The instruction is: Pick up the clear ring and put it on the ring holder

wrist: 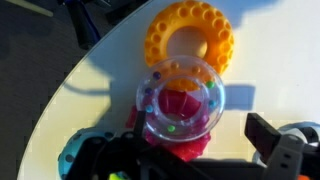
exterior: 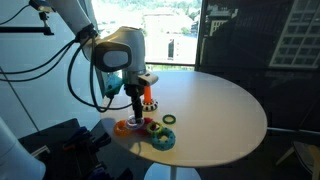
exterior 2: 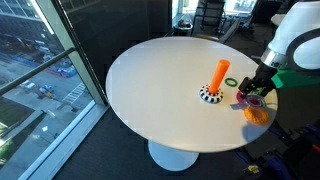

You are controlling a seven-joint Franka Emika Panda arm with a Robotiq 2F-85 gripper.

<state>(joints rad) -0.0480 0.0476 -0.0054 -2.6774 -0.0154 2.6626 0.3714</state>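
Note:
The clear ring (wrist: 212,100), translucent with small coloured beads inside, lies on top of a red ring (wrist: 188,150) in the wrist view. My gripper (wrist: 190,145) is open, its dark fingers low on either side of the clear ring and not touching it. In both exterior views the gripper (exterior: 135,112) (exterior 2: 252,95) hangs just above the cluster of rings. The ring holder, an orange-red peg (exterior 2: 222,74) on a black-and-white edged base (exterior 2: 209,96), stands close beside the gripper and also shows in an exterior view (exterior: 147,95). The clear ring is small but visible in the exterior views.
An orange ring (wrist: 190,38) (exterior: 125,127) (exterior 2: 257,113) lies just beyond the clear ring. A blue toothed ring (wrist: 75,150) (exterior: 162,137) and a green ring (exterior: 169,119) (exterior 2: 232,82) lie nearby. All sit near the edge of the round white table (exterior: 220,110) (exterior 2: 150,90).

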